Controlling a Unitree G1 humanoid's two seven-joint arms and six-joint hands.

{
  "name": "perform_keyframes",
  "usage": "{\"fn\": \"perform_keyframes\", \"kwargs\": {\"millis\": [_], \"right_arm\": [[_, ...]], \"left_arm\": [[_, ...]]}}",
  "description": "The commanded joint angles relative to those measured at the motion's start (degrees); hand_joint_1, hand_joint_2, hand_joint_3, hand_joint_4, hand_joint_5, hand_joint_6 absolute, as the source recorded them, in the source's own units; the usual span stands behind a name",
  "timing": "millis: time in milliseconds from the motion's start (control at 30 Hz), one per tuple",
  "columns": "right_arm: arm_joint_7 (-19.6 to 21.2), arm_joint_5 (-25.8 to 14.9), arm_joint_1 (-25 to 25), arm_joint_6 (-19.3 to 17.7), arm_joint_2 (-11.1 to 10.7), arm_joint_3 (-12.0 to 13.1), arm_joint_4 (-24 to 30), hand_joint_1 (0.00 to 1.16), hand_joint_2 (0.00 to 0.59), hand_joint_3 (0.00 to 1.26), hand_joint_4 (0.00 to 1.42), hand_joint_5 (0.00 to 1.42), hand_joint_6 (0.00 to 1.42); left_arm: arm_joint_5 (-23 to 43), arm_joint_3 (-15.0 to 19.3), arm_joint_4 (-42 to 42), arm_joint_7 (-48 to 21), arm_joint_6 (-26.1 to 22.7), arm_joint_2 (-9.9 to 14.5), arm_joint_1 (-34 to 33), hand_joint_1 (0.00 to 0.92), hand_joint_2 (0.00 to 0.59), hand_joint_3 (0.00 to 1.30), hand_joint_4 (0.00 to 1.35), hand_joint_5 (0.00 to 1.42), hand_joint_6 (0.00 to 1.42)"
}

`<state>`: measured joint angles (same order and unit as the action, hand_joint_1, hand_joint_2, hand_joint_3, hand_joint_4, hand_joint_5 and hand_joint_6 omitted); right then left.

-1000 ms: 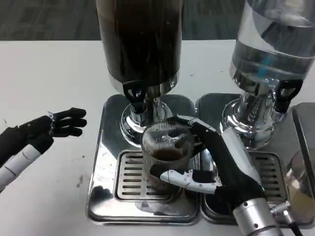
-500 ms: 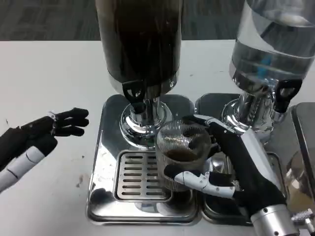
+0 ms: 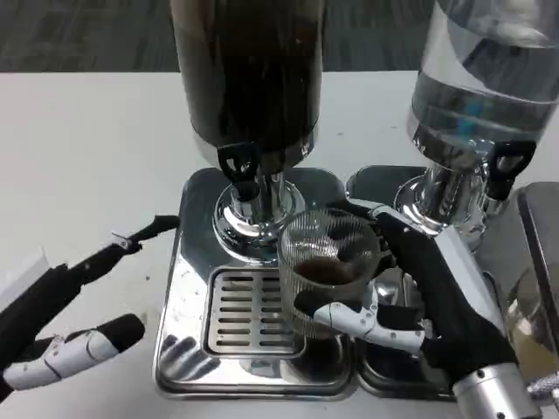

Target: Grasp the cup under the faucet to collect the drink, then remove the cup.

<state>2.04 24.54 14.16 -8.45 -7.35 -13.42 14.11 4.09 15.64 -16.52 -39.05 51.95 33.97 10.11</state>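
Observation:
A ribbed clear cup point(image 3: 325, 266) with dark drink in its bottom is held by my right hand point(image 3: 428, 292), fingers wrapped around its sides. The cup stands over the right end of the drip grate point(image 3: 244, 312), to the right of the black faucet tap point(image 3: 239, 164) of the dark drink dispenser point(image 3: 249, 78). My left hand point(image 3: 74, 301) is low at the left over the white table, fingers spread and holding nothing, its fingertips near the tray's left edge.
A steel drip tray point(image 3: 188, 262) lies under the dark dispenser. A second dispenser with clear liquid point(image 3: 480, 96) and its own tap point(image 3: 507, 166) stands at the right on another tray. A steel box edge point(image 3: 541, 227) is at far right.
My right hand has carried the cup to the right, away from under the faucet. My left hand has moved nearer and toward the tray, its fingers now spread apart.

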Motion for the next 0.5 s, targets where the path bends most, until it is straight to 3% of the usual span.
{"fn": "perform_keyframes", "kwargs": {"millis": [33, 500], "right_arm": [[-0.19, -1.33, 0.15, -0.55, 0.15, 0.55, 2.67, 0.77, 0.220, 0.41, 0.50, 0.60, 0.63], [-1.92, -1.75, 0.70, 0.12, 0.04, 1.27, 4.23, 0.77, 0.231, 0.41, 0.51, 0.60, 0.63]], "left_arm": [[-3.63, 0.49, -1.16, 2.88, 3.31, 2.21, 1.37, 0.000, 0.119, 0.04, 0.00, 0.00, 0.06], [-19.40, 1.92, -2.92, 13.24, 12.59, 8.18, 1.86, 0.000, 0.082, 0.00, 0.00, 0.00, 0.00]]}}
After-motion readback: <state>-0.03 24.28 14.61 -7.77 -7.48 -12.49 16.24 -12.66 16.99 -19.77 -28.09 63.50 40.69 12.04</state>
